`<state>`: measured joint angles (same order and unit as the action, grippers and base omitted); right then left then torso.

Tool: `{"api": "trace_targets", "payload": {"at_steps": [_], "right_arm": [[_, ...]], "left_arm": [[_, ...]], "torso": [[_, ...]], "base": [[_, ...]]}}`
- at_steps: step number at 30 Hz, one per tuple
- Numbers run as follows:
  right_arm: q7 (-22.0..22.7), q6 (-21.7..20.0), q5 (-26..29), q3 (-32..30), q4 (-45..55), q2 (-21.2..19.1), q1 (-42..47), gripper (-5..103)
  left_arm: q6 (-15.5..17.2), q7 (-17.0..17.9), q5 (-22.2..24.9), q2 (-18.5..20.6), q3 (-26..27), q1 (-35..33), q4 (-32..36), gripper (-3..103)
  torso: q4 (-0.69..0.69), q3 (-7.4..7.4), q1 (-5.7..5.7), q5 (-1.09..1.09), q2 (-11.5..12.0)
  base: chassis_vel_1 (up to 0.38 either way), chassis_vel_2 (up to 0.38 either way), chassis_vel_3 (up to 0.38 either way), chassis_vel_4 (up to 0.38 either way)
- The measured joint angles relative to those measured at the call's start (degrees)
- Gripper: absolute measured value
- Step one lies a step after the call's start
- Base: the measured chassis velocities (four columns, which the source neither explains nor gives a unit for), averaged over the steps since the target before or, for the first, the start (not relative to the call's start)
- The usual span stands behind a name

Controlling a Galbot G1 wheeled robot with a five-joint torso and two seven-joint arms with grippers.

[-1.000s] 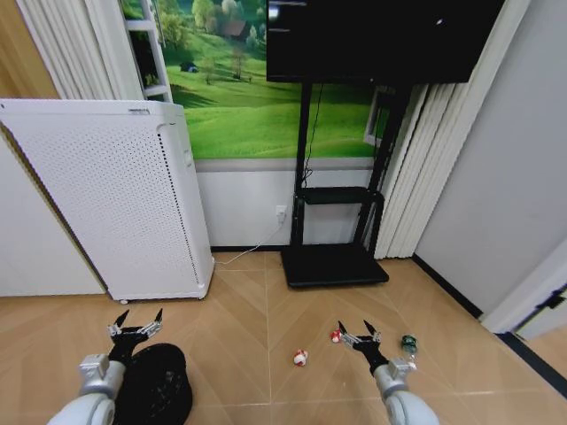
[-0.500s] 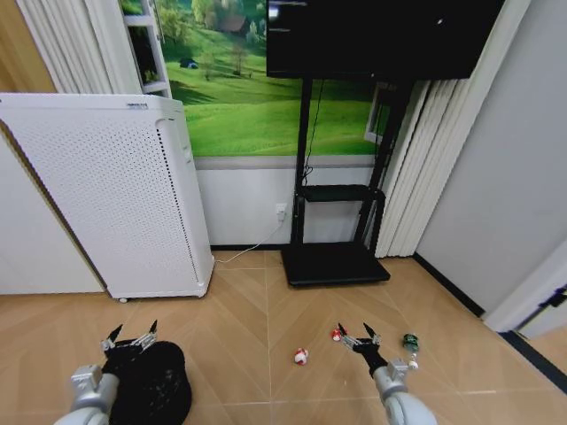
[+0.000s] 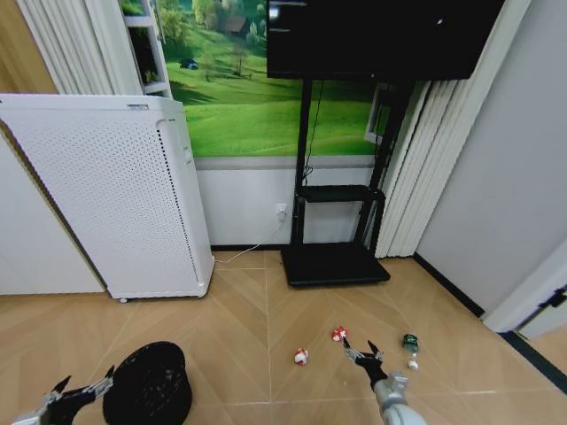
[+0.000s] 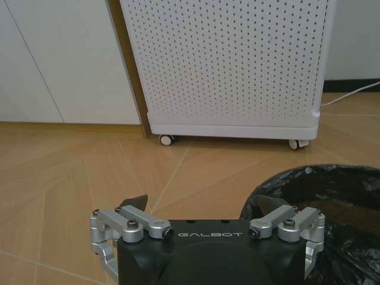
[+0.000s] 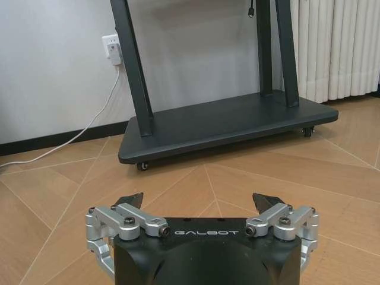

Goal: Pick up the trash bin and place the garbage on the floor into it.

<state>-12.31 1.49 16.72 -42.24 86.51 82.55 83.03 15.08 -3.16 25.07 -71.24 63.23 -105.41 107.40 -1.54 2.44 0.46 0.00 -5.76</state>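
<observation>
One trash bin near-left on the floor. Garbage: two red scraps and, one green bottle (far right). Left claw released beside bin; right claw released near scraps. Left wrist view adds the bin's black liner.

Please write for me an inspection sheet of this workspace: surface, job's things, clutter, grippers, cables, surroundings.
Surface: floor, tan herringbone wood.
Job's things: trash bin upright, black; two red-white scraps and green bottle lying on floor.
Clutter: nothing seen.
Grippers: left gripper open, beside bin; right gripper open, near scraps.
Cables: white cable from wall socket along floor.
Surroundings: white air purifier, black TV stand.
</observation>
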Motion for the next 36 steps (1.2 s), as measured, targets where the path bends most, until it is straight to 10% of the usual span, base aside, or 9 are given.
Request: {"api": "trace_targets", "payload": {"at_steps": [11,36], "right_arm": [[0.1,1.2,1.0,-0.3,-0.8,-0.7,0.0,100],[0.2,1.5,0.9,-0.4,-0.5,-0.3,-0.3,100]], "left_arm": [[2.8,-0.7,-3.7,-1.5,-2.5,1.7,-3.6,103],[3.2,-0.9,-3.9,-2.0,-2.9,3.7,-5.4,18]], "torso": [[-0.01,0.1,0.04,0.0,-0.1],[0.0,0.2,0.07,0.0,-0.3]], "base": [[0.0,0.0,0.0,0.0],[0.0,0.0,0.0,0.0]]}}
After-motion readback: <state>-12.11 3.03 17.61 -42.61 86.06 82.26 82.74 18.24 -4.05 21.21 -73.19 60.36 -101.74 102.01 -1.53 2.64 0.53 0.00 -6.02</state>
